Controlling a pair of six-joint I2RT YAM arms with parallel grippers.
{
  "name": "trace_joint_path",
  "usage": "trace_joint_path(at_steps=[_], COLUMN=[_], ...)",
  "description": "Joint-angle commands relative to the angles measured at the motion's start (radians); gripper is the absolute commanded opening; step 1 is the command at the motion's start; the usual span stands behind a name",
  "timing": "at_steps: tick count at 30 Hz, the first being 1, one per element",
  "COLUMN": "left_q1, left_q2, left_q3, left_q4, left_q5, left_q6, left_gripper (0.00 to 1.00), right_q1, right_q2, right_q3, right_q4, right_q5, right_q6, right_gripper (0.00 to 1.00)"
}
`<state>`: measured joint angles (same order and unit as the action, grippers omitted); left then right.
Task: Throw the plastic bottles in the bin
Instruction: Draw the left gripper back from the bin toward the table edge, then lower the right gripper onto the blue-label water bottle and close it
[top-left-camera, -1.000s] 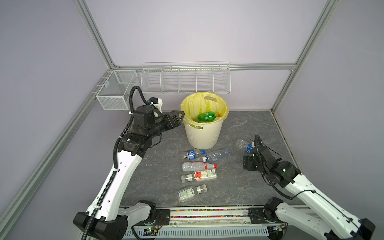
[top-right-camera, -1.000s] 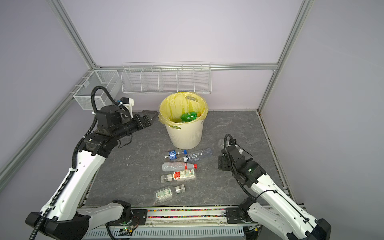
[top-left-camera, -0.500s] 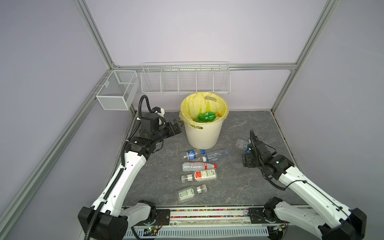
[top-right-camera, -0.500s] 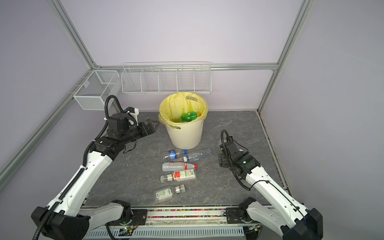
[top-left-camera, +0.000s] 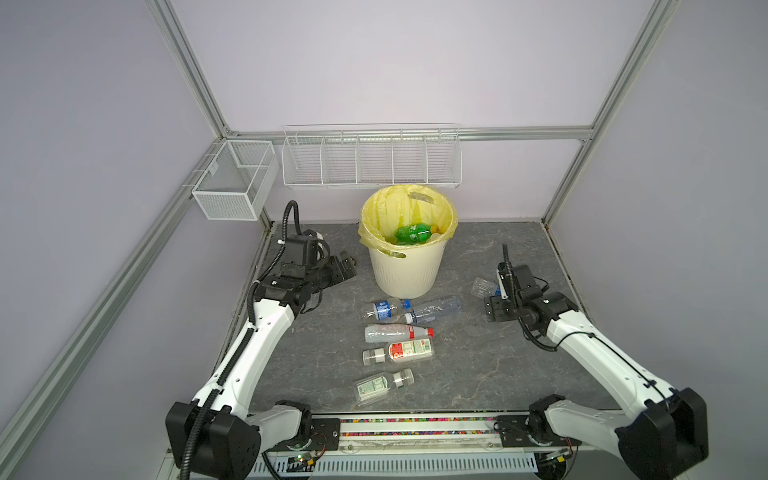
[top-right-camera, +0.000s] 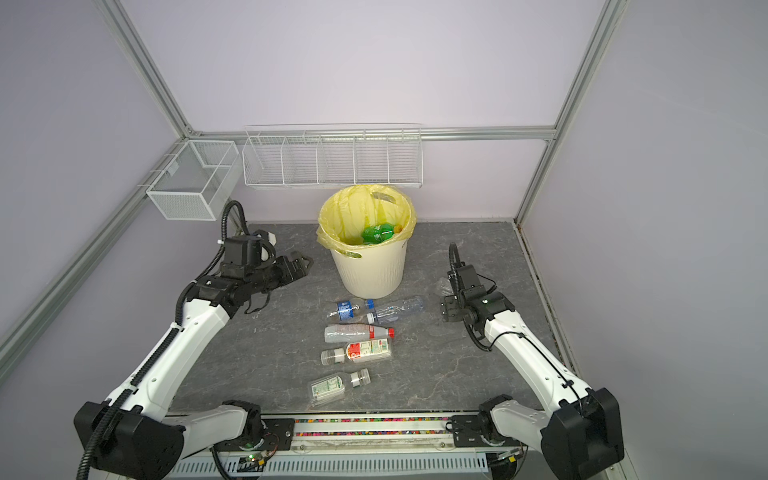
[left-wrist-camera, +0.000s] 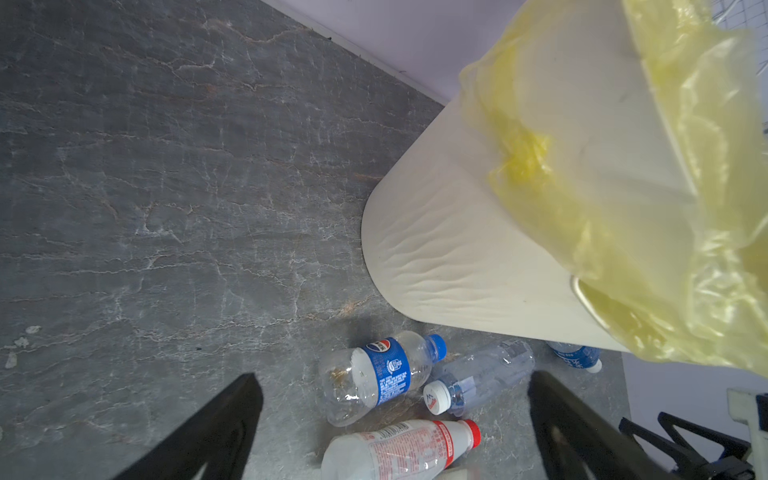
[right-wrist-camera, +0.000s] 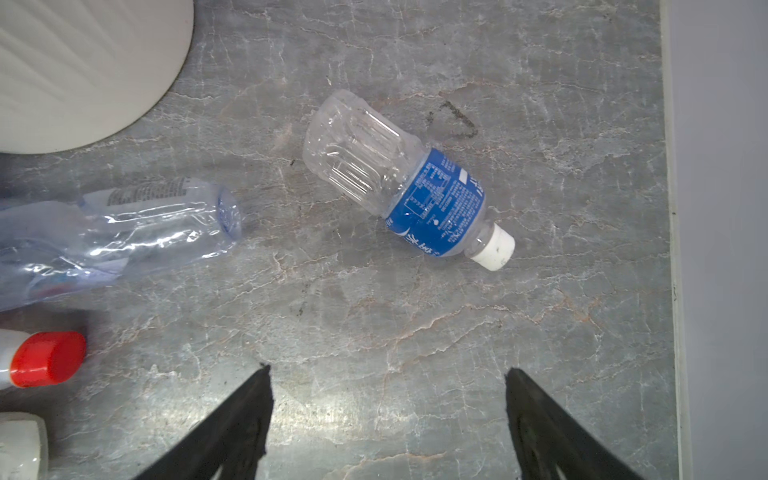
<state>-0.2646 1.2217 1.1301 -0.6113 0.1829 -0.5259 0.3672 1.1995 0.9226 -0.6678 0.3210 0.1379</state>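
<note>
Lowering from the rim of the cream-white ribbed plastic bin (top-left-camera: 405, 270), the left claw (top-left-camera: 347, 266) gapes empty while the right claw (right-wrist-camera: 386, 368), also wide, nears a clear blue-labelled plastic bottle (right-wrist-camera: 399, 183), so another pick looks likely.

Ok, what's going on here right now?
Both grippers are open and empty. The right gripper is lined up on a blue-labelled bottle lying right of the bin; the left gripper is raised, left of the bin. A green bottle is in the bin; five other bottles lie in front of it.
</note>
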Motion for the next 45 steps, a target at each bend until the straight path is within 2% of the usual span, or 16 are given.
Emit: trace_joint_path(at_steps=[1,2,5,9,12,16,22,25,34,40,45], left_q1=[0.004,0.012,0.053,0.069,0.093,0.103,0.107,0.108,0.111,0.114,0.115], left_q2=[0.027,0.035,0.047,0.045,0.044,0.035,0.021,0.017,-0.008,-0.019,-0.017], left_q3=[-0.037,-0.045,-0.056,-0.042,-0.055,-0.068,-0.088,-0.092,-0.112,-0.107,-0.114], left_q4=[-0.01,-0.014,-0.001,-0.002,0.014,0.029,0.058,0.065,0.08,0.073,0.08], left_q5=[-0.026,-0.037,0.055,0.066,0.103,0.128,0.16,0.161,0.152,0.144,0.151], left_q6=[0.029,0.018,0.004,0.008,0.002,0.003,0.0,0.0,0.003,0.009,0.004], left_gripper=[1.0,1.0,1.0,1.0,1.0,1.0,1.0,1.0,1.0,1.0,1.0], right_q1=[-0.016,-0.023,-0.05,-0.084,-0.105,-0.182,-0.284,-0.31,-0.339,-0.338,-0.331], right_q2=[0.042,0.052,0.081,0.147,0.192,0.172,0.263,0.291,0.5,0.511,0.516], right_q3=[0.041,0.046,0.06,0.098,0.123,0.132,0.195,0.209,0.316,0.248,0.222], right_q4=[0.034,0.042,0.07,0.077,0.078,0.12,0.101,0.13,0.09,0.178,0.173], right_q5=[-0.042,-0.035,-0.063,-0.133,-0.23,-0.359,-0.391,-0.483,-0.439,-0.447,-0.451], right_q6=[-0.123,-0.132,-0.158,-0.205,-0.306,-0.326,-0.372,-0.379,-0.429,-0.436,-0.425], right_gripper=[0.89,0.89,0.89,0.89,0.89,0.88,0.88,0.88,0.88,0.88,0.88])
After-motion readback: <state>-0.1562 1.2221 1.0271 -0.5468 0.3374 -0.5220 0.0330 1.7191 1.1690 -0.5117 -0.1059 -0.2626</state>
